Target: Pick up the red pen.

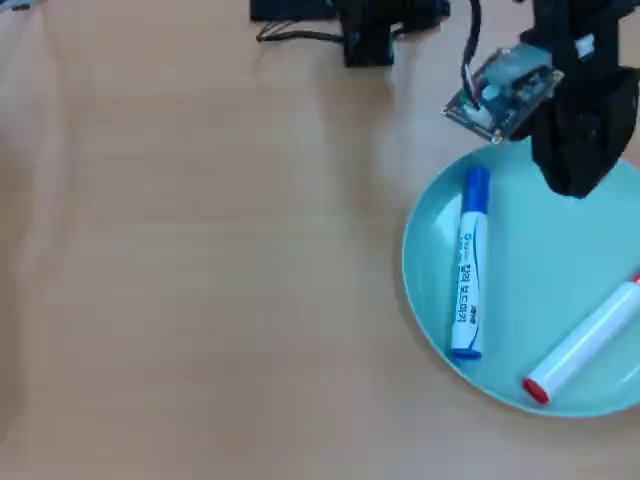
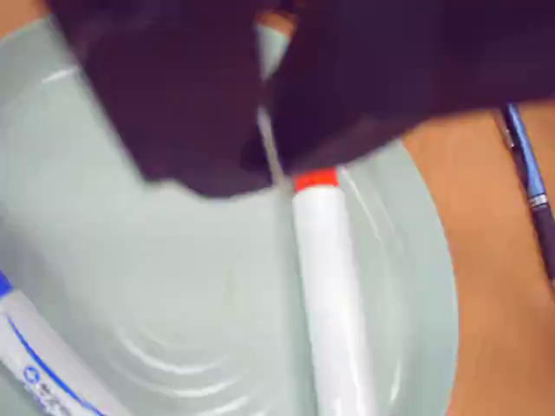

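Observation:
The red pen [image 1: 585,343] is a thick white marker with red ends. It lies slanted on the right side of a light teal plate [image 1: 530,250]. In the wrist view the pen [image 2: 329,286] runs down from its red end just below the jaw tips. My black gripper [image 1: 575,180] hovers over the plate's upper right part, apart from the pen. In the wrist view the gripper [image 2: 273,165] shows two blurred dark jaws with only a thin slit between them, holding nothing.
A white marker with a blue cap [image 1: 470,262] lies upright on the plate's left part, and its end shows in the wrist view [image 2: 39,364]. A thin blue pen [image 2: 526,178] lies on the wooden table [image 1: 200,260] beside the plate. The arm's base [image 1: 370,30] stands at the top edge.

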Available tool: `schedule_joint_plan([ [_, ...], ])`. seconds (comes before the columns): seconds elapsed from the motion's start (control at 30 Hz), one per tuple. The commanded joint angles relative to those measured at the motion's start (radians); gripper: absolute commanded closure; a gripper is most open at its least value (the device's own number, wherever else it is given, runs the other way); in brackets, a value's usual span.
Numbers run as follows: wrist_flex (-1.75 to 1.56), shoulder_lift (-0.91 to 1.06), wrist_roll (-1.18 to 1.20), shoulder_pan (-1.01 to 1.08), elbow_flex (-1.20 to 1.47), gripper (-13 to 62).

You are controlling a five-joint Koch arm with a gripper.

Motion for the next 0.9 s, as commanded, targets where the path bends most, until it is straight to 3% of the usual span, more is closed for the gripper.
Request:
schedule_joint_plan([
  [0.0, 0.140, 0.066, 0.123, -0.069, -0.071, 56.2],
  [0.73, 0.213, 0.081, 0.075, -0.071, -0.092, 55.5],
  [0.87, 0.221, 0.078, 0.015, -0.072, -0.163, 49.1],
])
